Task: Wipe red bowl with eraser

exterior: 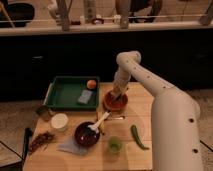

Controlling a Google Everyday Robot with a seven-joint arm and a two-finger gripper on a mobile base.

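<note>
The red bowl [115, 102] is round, shallow and orange-red, and sits on the wooden table [142, 152] right of the green tray. My gripper [117, 95] hangs from the white arm straight over the bowl, its tip above the rim. The eraser is hidden; I cannot make out a pale block at the gripper's tip. The dark maroon bowl [86, 134] with a white spoon [100, 121] stands nearer the front.
A green tray [61, 93] at the back left holds an orange ball [91, 84] and a grey-blue pad [85, 96]. A white cup [59, 121], a green cup [115, 144], a green pepper [137, 137] and a metal can [43, 111] stand around.
</note>
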